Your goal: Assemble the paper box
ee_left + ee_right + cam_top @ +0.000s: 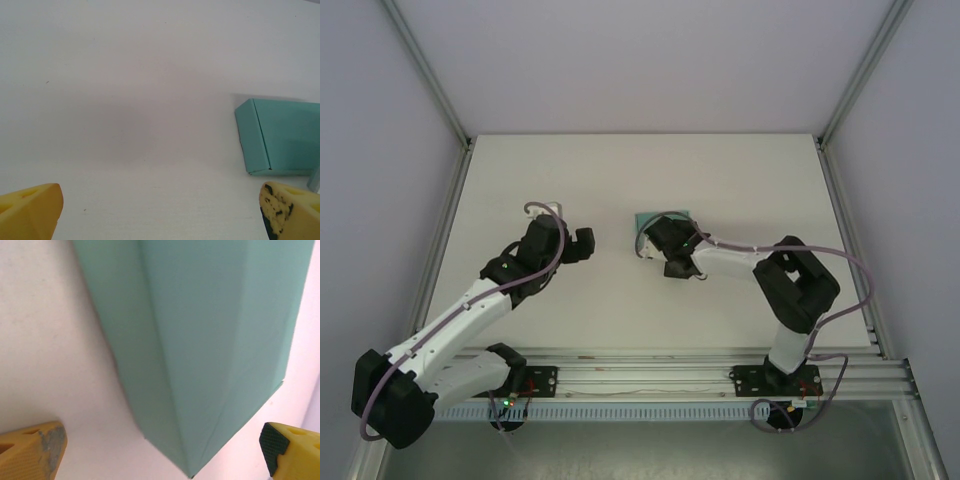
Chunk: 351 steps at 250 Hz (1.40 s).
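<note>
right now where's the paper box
In the top view the paper box sits near the middle of the table, directly under the right gripper.

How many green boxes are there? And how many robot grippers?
Teal-green paper box: 1
Grippers: 2, the left gripper and the right gripper
Total: 3
</note>
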Motion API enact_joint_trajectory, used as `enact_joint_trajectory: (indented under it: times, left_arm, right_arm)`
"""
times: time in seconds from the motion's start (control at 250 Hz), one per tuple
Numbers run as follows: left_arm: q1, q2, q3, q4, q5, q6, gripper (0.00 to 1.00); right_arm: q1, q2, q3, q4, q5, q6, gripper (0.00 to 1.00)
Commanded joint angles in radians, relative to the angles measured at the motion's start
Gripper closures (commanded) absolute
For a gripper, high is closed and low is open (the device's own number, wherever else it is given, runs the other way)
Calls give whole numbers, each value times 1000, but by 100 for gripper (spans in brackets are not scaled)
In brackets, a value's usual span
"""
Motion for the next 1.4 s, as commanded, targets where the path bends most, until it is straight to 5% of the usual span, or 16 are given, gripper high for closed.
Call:
enact_joint_trajectory:
  times: [0.0,0.236,0.316,0.404,0.724,0.951,1.327,1.399]
  left_arm:
    - [17,-22,-15,39,21,0,0]
    - [49,-27,3,65,2,5,0]
    - [67,-36,-5,96,-88,4,0]
    - [122,-44,-33,147,-177,26,0]
    - [425,61,-218,559,-163,221,0]
    - [490,160,-447,1057,-145,310,0]
    - [498,354,-390,1159,40,417,0]
    - [501,436,-483,1402,40,423,0]
  right_arm:
    - [7,-49,10,-118,-74,68,0]
    - [-26,-298,-30,-2,-113,142,0]
    - [-71,-415,-42,47,-130,265,0]
    - [-168,-525,-34,51,-172,477,0]
    - [-538,-773,-261,149,-227,1042,0]
    - [-690,-759,-534,463,-186,1040,0]
    - [-726,-574,-771,1056,-154,955,0]
    - [-730,-544,-766,1089,-138,961,0]
